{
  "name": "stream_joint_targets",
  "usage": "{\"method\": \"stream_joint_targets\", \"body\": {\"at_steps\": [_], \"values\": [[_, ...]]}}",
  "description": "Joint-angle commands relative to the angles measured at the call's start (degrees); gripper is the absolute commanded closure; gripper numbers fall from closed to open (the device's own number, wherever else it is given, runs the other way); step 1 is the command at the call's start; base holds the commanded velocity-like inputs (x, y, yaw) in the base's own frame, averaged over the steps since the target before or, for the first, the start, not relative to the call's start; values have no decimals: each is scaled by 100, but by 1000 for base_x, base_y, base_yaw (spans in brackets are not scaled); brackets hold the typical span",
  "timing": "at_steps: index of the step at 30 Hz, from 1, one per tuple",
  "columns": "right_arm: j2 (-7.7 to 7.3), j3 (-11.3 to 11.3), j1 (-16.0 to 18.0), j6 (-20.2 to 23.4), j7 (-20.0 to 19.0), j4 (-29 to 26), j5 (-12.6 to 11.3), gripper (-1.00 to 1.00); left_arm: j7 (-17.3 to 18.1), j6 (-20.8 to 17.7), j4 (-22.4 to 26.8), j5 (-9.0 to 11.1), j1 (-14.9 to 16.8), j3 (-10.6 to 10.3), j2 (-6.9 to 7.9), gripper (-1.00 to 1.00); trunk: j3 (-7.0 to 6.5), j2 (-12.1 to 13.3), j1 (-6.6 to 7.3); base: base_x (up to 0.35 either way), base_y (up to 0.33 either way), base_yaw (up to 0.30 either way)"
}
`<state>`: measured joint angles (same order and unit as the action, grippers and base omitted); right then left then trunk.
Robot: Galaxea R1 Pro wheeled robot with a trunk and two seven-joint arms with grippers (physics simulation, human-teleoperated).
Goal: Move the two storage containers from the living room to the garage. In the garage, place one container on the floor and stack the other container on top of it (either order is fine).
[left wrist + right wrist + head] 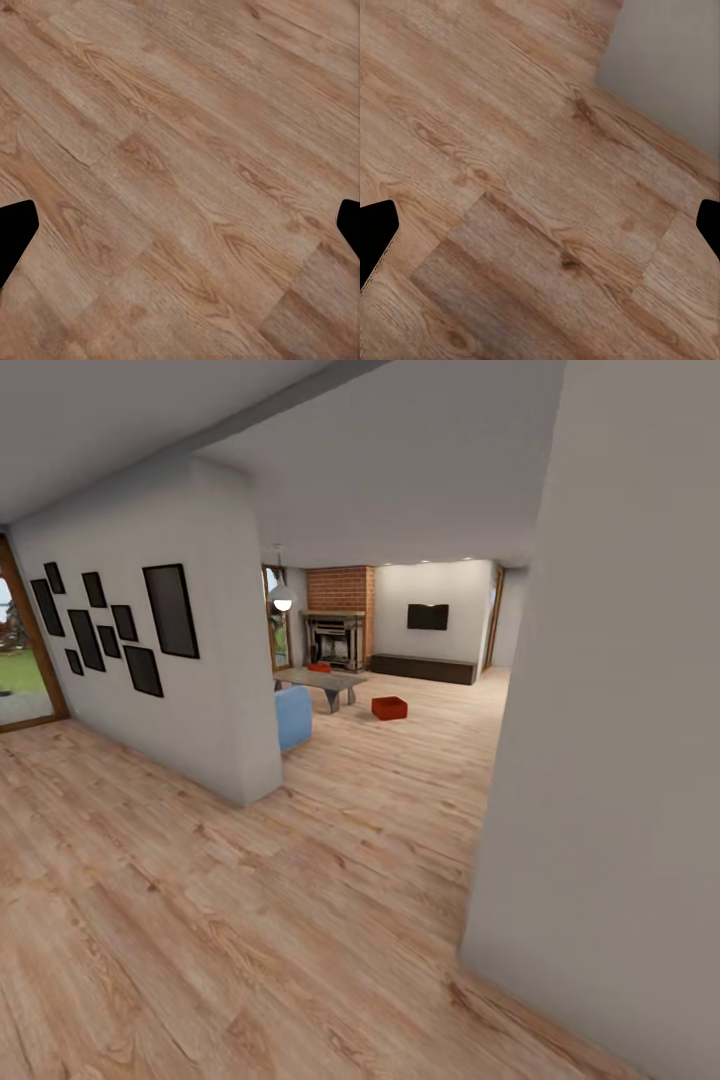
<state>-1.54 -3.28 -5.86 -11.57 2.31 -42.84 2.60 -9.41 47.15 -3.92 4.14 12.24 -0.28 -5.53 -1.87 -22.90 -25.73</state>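
Note:
Far ahead in the head view lies the living room, with its brick fireplace [338, 622] and long dark low cabinet [423, 668]. One orange-red storage container [389, 707] sits on the wood-plank flooring there. A second storage container [319, 667] rests on the grey low table [325, 682]. Both are several metres from me. My left gripper [180, 232] is open over bare planks, its black fingertips [16, 232] at the frame edges. My right gripper [540, 232] is likewise open above planks, close to a wall base [667, 67].
A white wall [600, 760] stands close on my right, its corner jutting into the passage. On the left, a wall corner [245, 760] with dark picture frames [170, 610] narrows the way. A blue seat [293, 717] sits just behind it. Glass doors [20, 660] are far left.

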Motion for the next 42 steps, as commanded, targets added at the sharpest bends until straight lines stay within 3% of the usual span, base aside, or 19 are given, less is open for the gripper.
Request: {"method": "stream_joint_targets", "body": {"at_steps": [1,21,42], "values": [[-5,-15,-3,-3,24,-5,26,-100,18,31,-21,42,7,-7,-1,-100,0,-2,-5,309,171,0],[-5,-15,-3,-3,24,-5,22,-100,18,31,-21,43,7,-7,-1,-100,0,-2,-5,308,181,-3],[-5,-14,-3,-3,24,-5,21,-100,18,31,-21,51,7,-7,8,-100,0,-2,-5,283,205,-247]]}}
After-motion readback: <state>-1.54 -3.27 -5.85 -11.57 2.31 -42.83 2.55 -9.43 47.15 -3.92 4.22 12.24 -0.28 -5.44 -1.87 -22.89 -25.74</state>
